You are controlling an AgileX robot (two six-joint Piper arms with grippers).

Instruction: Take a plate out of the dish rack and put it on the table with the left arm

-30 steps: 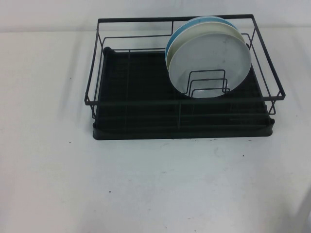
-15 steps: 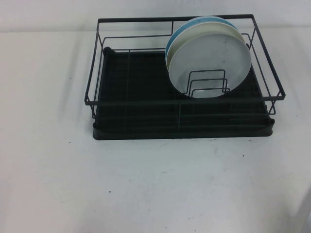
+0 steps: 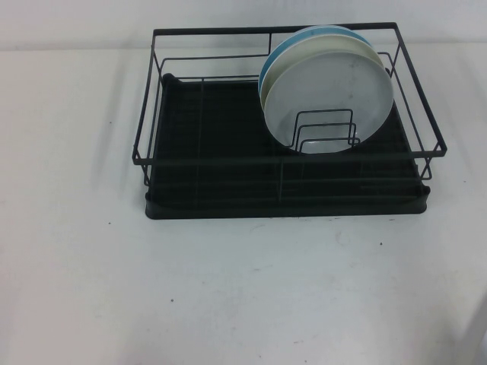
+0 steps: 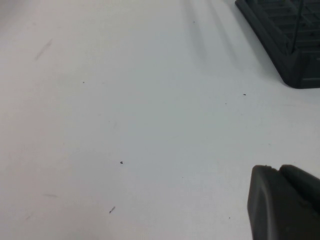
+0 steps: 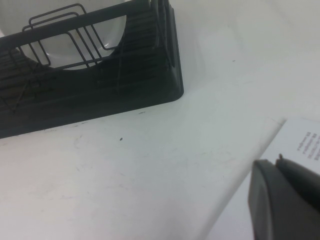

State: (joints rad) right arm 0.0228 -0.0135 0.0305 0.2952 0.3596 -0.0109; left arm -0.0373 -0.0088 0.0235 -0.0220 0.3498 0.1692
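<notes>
The dish rack (image 3: pixel 228 161) stands on the white table (image 3: pixel 228 289), towards its far side. The pale grey-blue plate (image 3: pixel 335 84) stands on edge in the rack's right half, behind the small wire dividers, facing me. A cream-white plate (image 3: pixel 264 95) and a teal-blue plate (image 3: pixel 275 55) stand right behind it. Neither arm shows in the high view. My left gripper (image 4: pixel 278 170) is shut and empty above bare table, with the rack's corner (image 4: pixel 295 65) some way off. My right gripper (image 5: pixel 276 162) is shut and empty near the table's edge, apart from the rack (image 5: pixel 125 95) and the plate (image 5: pixel 112 35).
The rack's left half holds nothing. A white printed sheet (image 5: pixel 300 140) lies beside the table's edge under the right gripper. Bare table stretches in front of the rack and to its left.
</notes>
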